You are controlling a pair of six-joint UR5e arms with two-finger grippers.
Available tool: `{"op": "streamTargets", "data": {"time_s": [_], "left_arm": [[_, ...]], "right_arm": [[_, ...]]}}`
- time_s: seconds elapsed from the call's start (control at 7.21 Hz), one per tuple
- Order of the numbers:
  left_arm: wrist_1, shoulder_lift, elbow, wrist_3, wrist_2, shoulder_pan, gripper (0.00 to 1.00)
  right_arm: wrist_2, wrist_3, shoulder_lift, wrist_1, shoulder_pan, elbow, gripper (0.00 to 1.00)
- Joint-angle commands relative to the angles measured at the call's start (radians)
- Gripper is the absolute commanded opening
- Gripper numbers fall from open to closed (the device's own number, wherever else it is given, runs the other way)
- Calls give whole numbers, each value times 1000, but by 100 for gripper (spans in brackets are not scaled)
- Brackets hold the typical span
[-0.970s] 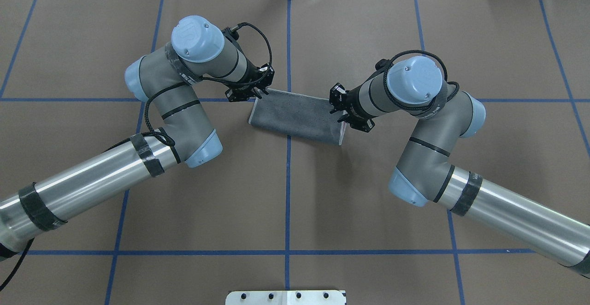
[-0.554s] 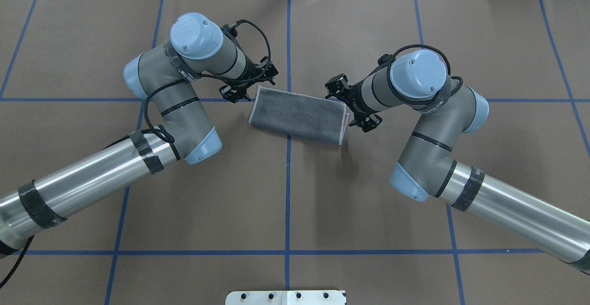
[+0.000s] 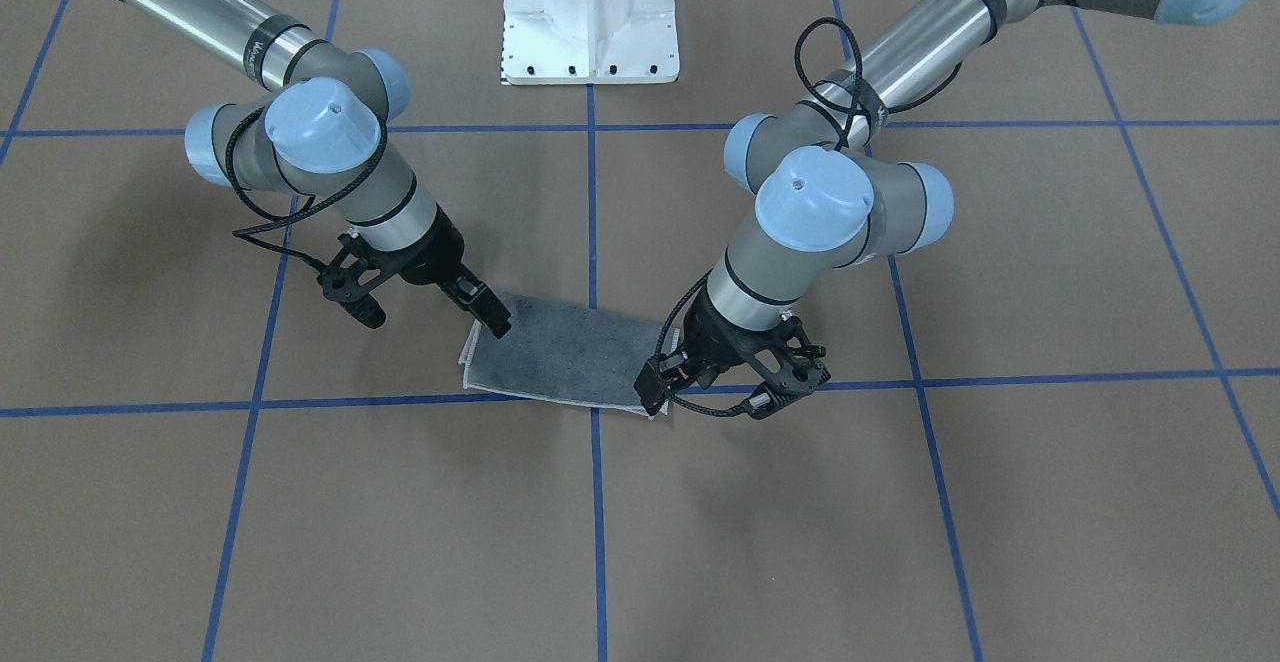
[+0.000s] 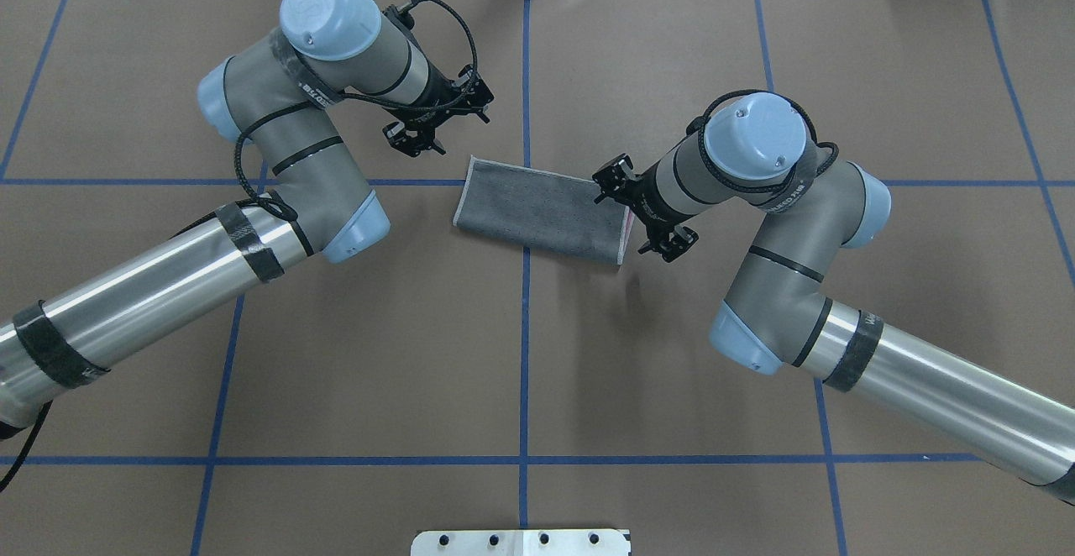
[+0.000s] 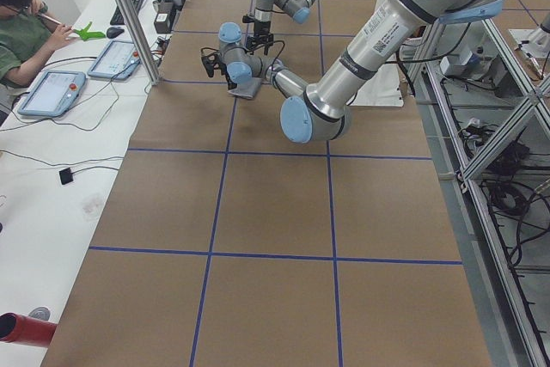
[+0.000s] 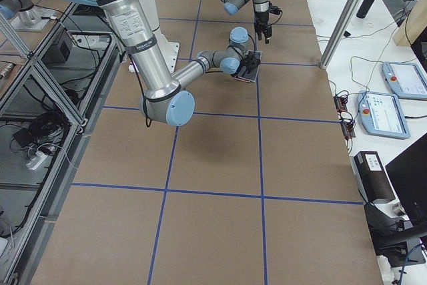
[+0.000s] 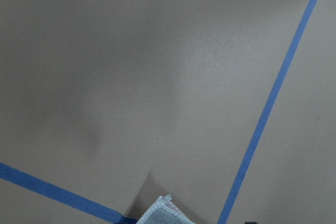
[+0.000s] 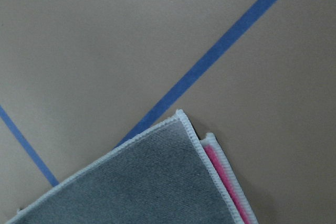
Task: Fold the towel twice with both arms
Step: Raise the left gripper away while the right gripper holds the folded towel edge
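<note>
On the table (image 4: 537, 371) the towel (image 4: 542, 212) lies folded once, layers offset. Left tool (image 4: 445, 123) and right tool (image 4: 640, 210) are spread, empty; the fold would be undone by a one-layer pinch.

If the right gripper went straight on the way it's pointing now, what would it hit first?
Most likely the towel, at the short end where a pink layer shows. The right gripper is open and angled down there. Depth is unclear; one finger could touch the table beside it first.
</note>
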Motion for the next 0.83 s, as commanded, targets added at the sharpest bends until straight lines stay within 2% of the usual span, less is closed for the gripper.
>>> {"op": "streamTargets", "data": {"time_s": [0.0, 0.42, 0.69], "left_arm": [[-1, 7, -1, 2, -12, -6, 80], [-4, 12, 1, 3, -12, -6, 80], [-7, 12, 2, 3, -12, -4, 80]], "right_arm": [[35, 75, -5, -110, -7, 50, 99], [-5, 180, -3, -103, -42, 44, 98], [-39, 220, 2, -100, -59, 38, 93]]}}
